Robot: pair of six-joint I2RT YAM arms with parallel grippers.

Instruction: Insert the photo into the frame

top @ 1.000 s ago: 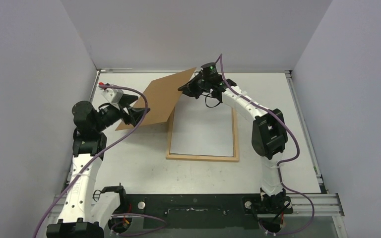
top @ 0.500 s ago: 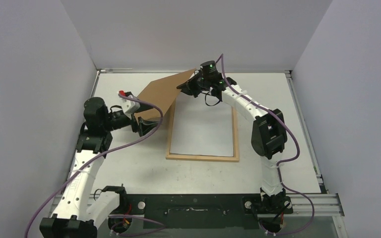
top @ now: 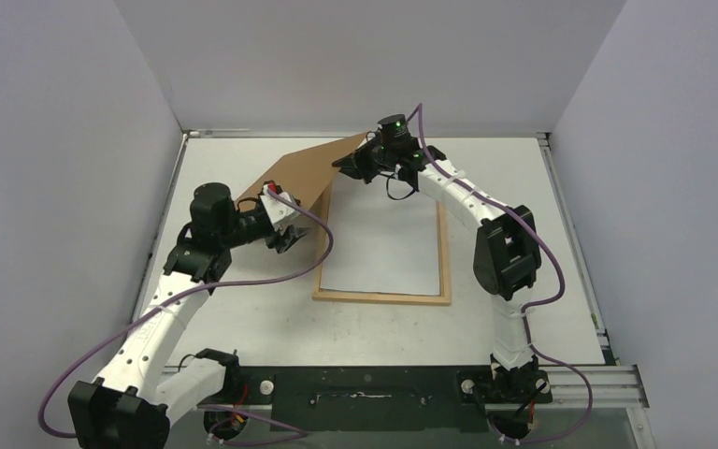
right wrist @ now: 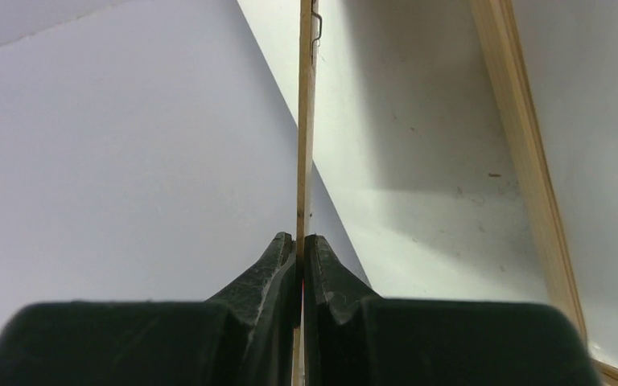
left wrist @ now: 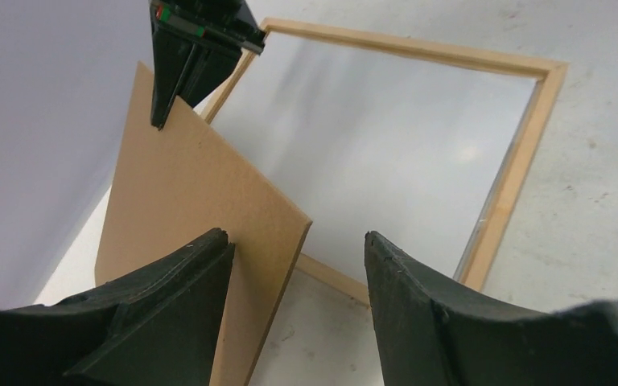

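Top external view, white table (top: 243,313), grey walls (top: 383,56), right gripper (top: 343,165) pinching backing board (top: 299,173), left gripper (top: 292,241) parted, holding nothing

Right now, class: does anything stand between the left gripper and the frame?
Yes, partly. The backing board, pinched by the shut right gripper and tilted up along the left side of the frame, has its near corner between the open fingers of the left gripper. Beyond that corner the frame shows clear.

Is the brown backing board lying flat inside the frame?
No, the backing board stands tilted beside the frame, one edge pinched in the right gripper.
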